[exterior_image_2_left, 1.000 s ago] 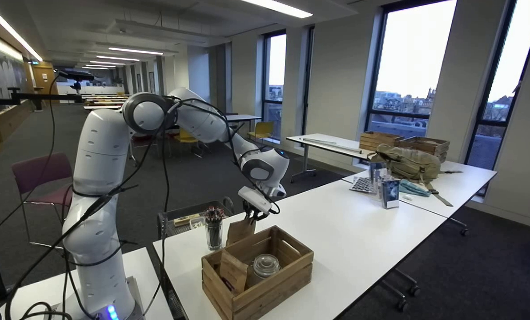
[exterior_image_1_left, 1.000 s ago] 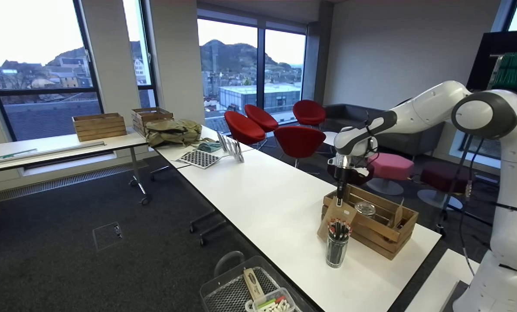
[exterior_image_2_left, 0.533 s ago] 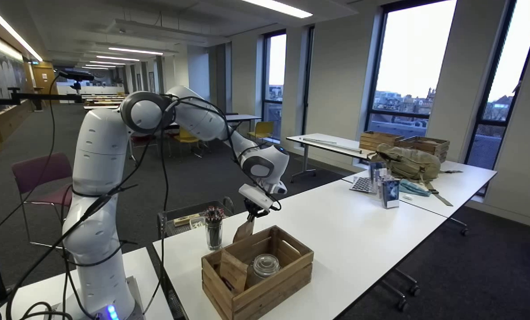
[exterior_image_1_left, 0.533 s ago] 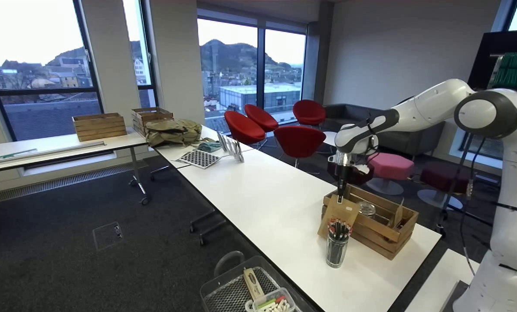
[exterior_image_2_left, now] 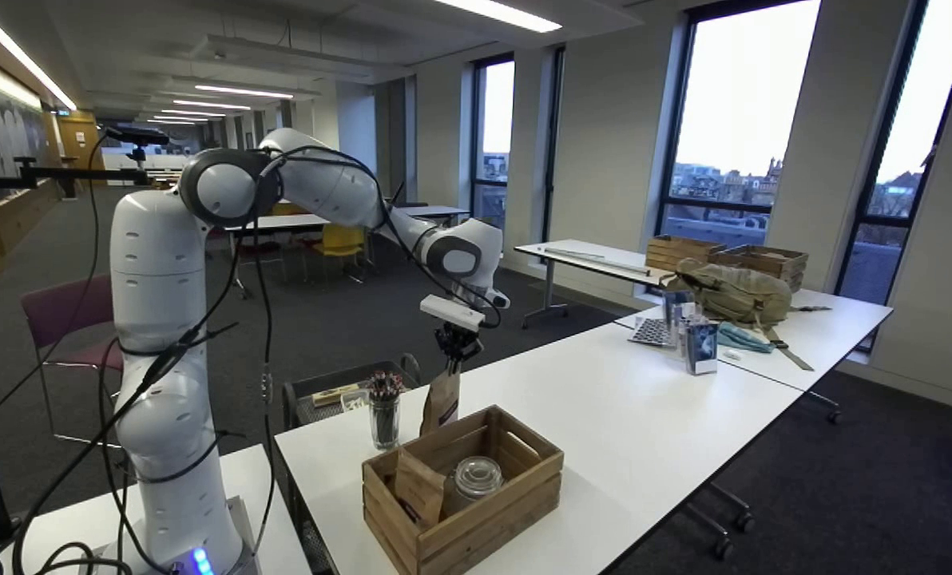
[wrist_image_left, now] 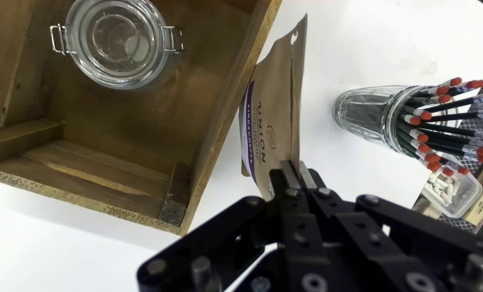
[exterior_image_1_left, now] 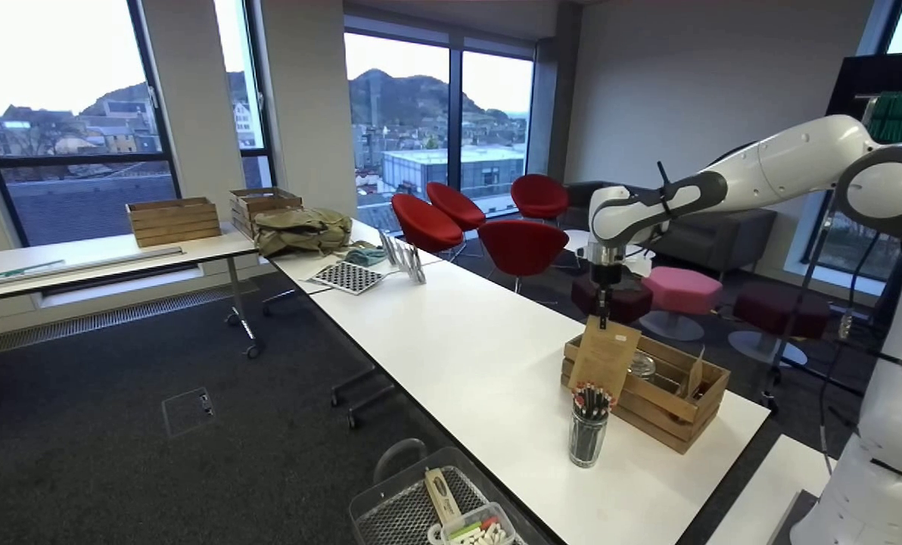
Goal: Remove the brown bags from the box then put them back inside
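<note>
Robot's tool (wrist_image_left: 297, 170) is pointing down, its two fingers clamping together on the top edge of a brown bag (wrist_image_left: 274, 117). The bag is hanging outside the slatted wooden box (wrist_image_left: 223, 121), just beside one long wall. It seems to be hovering above the worktop (exterior_image_2_left: 628, 431), but a glass of pencils (exterior_image_1_left: 587, 435) is hiding part of its lower edge in an exterior view, so contact is hard to judge. On a wrist-view dial centred on the tool, the wooden box is lying at ten o'clock, the glass of pencils at two. Inside the box a clip-lid jar (wrist_image_left: 120, 44) is sitting, and in an exterior view a second brown bag (exterior_image_2_left: 422, 487) is sitting at the box's nine o'clock end. The robot is probably working on the putting-back half. Next, it is likely needing to raise the bag past the rim, swing toward ten o'clock and lower it onto the box floor at the jar's six o'clock.
</note>
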`<state>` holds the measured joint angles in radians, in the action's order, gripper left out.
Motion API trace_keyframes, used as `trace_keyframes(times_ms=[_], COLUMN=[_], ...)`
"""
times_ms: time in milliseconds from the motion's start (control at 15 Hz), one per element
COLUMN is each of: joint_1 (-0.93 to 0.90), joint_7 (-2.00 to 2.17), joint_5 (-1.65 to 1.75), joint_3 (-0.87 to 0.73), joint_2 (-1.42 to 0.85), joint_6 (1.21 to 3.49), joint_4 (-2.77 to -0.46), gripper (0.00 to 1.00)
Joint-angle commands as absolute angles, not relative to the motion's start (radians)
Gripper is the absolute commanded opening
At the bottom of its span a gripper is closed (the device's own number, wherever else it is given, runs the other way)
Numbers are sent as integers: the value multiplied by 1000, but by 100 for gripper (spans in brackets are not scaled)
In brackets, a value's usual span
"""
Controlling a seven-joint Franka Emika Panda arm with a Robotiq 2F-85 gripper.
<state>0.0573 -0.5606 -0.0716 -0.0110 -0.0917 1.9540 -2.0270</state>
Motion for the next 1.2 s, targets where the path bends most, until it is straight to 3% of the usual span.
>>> trace_keyframes(times_ms=[0,400,1133], joint_1=[47,40,92], joint_7=[-491,-293,52], joint_5=[-46,-92,-350], joint_3=[-12,-16,-96], joint_2=[-28,11,10], joint_6=[1842,1762,1832], joint_4=[-1992,-1933,-1891], gripper=[0,0,0])
